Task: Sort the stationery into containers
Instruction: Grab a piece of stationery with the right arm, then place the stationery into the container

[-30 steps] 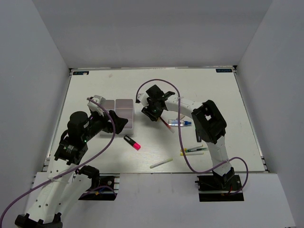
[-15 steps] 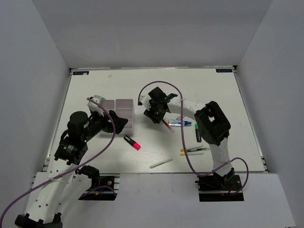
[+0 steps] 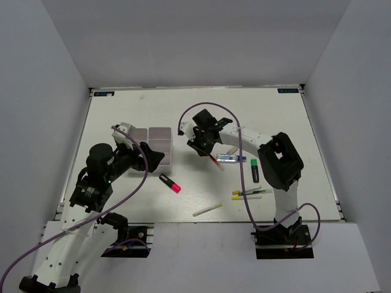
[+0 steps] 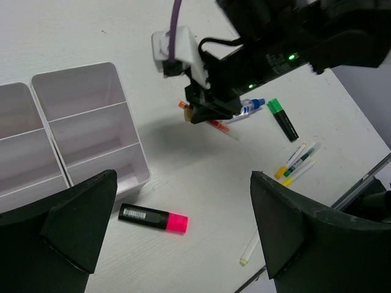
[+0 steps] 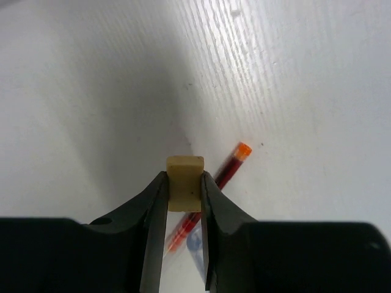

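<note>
Pinching the tiny eraser [image 5: 185, 168] by its flat sides, the right hand [image 5: 184, 183] is squeezing almost closed; probably light, rubbery, grippy.

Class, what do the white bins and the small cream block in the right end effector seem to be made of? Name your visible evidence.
White bins: likely thin moulded plastic, smooth, slightly translucent walls with a soft sheen. Cream block: probably a rubber eraser, matte, no glint, softly rounded corners.
</note>
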`<state>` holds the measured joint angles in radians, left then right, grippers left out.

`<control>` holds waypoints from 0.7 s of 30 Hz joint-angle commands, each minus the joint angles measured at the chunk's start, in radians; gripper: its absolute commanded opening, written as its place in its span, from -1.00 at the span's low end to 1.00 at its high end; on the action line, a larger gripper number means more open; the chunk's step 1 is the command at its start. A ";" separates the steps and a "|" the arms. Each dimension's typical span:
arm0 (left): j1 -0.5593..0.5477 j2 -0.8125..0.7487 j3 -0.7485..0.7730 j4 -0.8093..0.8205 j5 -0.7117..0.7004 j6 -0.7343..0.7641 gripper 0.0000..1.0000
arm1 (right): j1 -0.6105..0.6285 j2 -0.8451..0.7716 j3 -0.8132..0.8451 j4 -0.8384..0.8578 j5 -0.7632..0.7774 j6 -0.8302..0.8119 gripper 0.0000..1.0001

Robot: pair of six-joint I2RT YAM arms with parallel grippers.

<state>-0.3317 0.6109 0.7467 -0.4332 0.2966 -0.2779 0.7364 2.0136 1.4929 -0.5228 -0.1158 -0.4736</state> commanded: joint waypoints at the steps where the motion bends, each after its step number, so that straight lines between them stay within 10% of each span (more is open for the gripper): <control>1: -0.001 -0.026 -0.003 0.011 0.021 0.008 1.00 | 0.012 -0.169 0.047 -0.022 -0.085 -0.057 -1.00; 21: 0.017 -0.174 -0.021 0.060 0.118 0.039 1.00 | 0.127 0.098 0.590 -0.089 -0.288 -0.174 -1.00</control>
<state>-0.3218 0.4385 0.7437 -0.3836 0.3985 -0.2512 0.8528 2.0846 2.0010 -0.5858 -0.3813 -0.6128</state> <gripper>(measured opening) 0.994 0.289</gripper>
